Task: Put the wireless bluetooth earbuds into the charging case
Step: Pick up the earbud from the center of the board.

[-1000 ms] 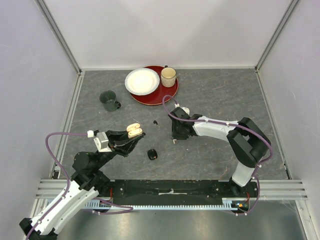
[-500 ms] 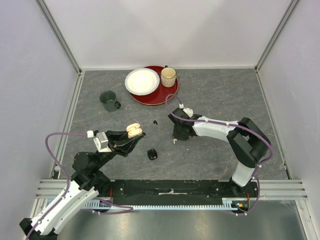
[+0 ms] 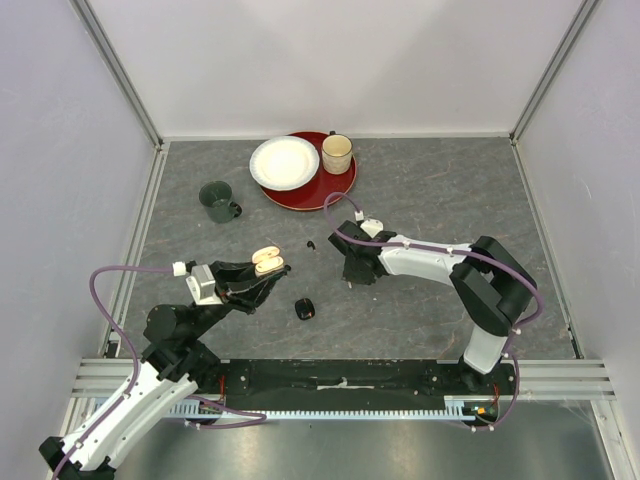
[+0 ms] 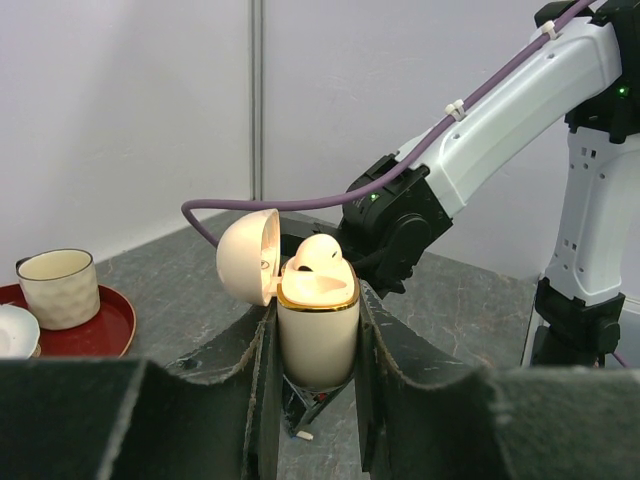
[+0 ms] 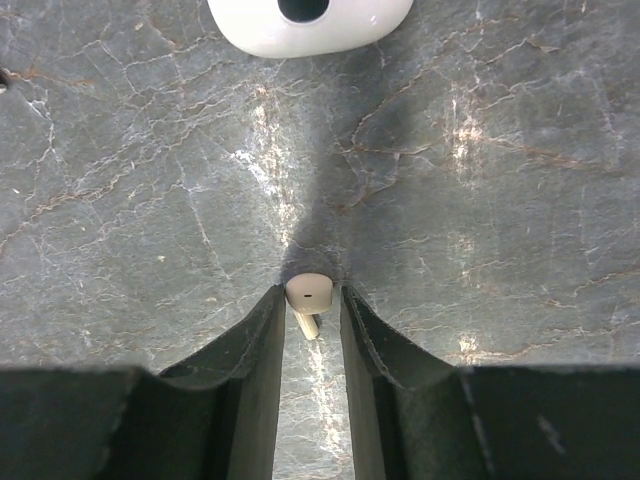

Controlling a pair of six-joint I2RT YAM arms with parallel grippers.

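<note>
My left gripper [image 4: 314,305] is shut on a pinkish-beige charging case [image 4: 318,335] and holds it upright above the table. Its lid [image 4: 247,256] is swung open to the left, and one beige earbud [image 4: 318,254] sits in the top. The top view shows this case [image 3: 267,260] left of centre. My right gripper [image 5: 311,296] points down at the table, closing on a second beige earbud [image 5: 308,290] whose stem shows between the fingertips. In the top view the right gripper [image 3: 350,276] hides most of that earbud. A black earbud [image 3: 312,244] lies loose between the arms.
A black case [image 3: 305,309] lies near the front. At the back, a red tray [image 3: 335,192] carries a white plate [image 3: 284,162] and a beige cup [image 3: 337,153], with a dark green mug [image 3: 217,200] to its left.
The right wrist has shifted slightly left and its jaws have narrowed onto the beige earbud. The left arm and its case have not moved.
</note>
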